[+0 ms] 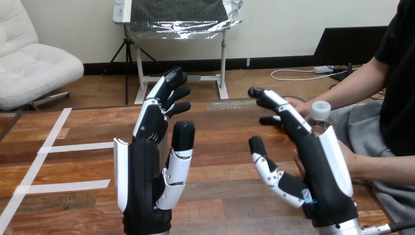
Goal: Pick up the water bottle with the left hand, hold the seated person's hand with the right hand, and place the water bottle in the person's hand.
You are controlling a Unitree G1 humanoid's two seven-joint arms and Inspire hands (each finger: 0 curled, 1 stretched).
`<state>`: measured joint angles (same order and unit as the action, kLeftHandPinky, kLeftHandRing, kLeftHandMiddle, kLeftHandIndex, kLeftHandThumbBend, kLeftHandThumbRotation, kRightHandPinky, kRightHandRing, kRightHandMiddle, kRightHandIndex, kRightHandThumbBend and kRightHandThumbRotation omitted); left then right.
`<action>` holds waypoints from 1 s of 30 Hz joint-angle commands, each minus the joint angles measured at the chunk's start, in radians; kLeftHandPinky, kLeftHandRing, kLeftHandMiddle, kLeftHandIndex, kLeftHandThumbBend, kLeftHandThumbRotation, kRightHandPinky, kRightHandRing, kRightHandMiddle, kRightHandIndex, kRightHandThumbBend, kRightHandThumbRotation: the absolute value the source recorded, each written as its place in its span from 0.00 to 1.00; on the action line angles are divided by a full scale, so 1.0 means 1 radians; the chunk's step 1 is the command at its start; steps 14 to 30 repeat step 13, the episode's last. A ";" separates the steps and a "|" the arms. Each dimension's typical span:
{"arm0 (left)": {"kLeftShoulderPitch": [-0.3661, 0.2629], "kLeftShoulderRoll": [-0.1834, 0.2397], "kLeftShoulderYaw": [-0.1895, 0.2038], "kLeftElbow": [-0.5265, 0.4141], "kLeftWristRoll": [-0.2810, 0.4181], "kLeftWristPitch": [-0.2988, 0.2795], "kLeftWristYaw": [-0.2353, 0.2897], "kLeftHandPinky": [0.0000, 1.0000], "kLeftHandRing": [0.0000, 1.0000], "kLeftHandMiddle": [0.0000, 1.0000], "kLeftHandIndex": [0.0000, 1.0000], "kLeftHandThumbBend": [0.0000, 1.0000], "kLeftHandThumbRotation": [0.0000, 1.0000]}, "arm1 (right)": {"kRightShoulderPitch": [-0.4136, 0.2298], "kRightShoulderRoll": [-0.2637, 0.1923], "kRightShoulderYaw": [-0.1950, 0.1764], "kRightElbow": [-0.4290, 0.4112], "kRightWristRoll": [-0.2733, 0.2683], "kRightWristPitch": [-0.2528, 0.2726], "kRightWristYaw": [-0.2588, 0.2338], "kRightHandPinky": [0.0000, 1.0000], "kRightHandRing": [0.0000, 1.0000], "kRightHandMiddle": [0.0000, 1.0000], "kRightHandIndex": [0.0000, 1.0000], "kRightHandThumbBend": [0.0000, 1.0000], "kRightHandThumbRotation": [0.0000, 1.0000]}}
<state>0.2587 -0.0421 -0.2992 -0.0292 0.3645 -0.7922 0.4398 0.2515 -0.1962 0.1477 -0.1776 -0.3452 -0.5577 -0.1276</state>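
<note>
At the right side of the wooden table point(230, 196), a clear plastic water bottle with a white cap point(321, 113) stands between the person's two hands point(298, 104), just behind the robot's right hand point(320, 169). That hand is raised with its fingers point(274, 100) straight and open, gripping nothing. The left hand point(142, 178) is raised apart from it, fingers straight and empty.

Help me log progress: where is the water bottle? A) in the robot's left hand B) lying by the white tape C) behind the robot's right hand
C: the water bottle shows its white cap just behind the open right hand, by the person's hand; the left hand is open and holds nothing.
</note>
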 commanded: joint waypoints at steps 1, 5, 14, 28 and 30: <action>0.158 -0.041 -0.024 -0.043 0.028 -0.010 0.019 0.70 0.78 0.83 0.83 0.38 0.87 | -0.031 0.026 0.005 -0.006 0.041 -0.023 0.010 0.74 0.86 0.90 0.85 0.14 0.00; 0.157 -0.037 -0.025 -0.038 0.030 -0.009 0.024 0.70 0.78 0.82 0.83 0.38 0.88 | -0.028 0.029 0.009 -0.009 0.043 -0.020 0.013 0.74 0.86 0.90 0.85 0.14 0.00; 0.150 -0.033 -0.024 -0.037 0.028 -0.006 0.028 0.70 0.78 0.82 0.83 0.37 0.89 | -0.027 0.032 0.014 -0.006 0.050 -0.019 0.018 0.74 0.86 0.90 0.84 0.14 0.00; 0.150 -0.033 -0.024 -0.037 0.028 -0.006 0.028 0.70 0.78 0.82 0.83 0.37 0.89 | -0.027 0.032 0.014 -0.006 0.050 -0.019 0.018 0.74 0.86 0.90 0.84 0.14 0.00; 0.150 -0.033 -0.024 -0.037 0.028 -0.006 0.028 0.70 0.78 0.82 0.83 0.37 0.89 | -0.027 0.032 0.014 -0.006 0.050 -0.019 0.018 0.74 0.86 0.90 0.84 0.14 0.00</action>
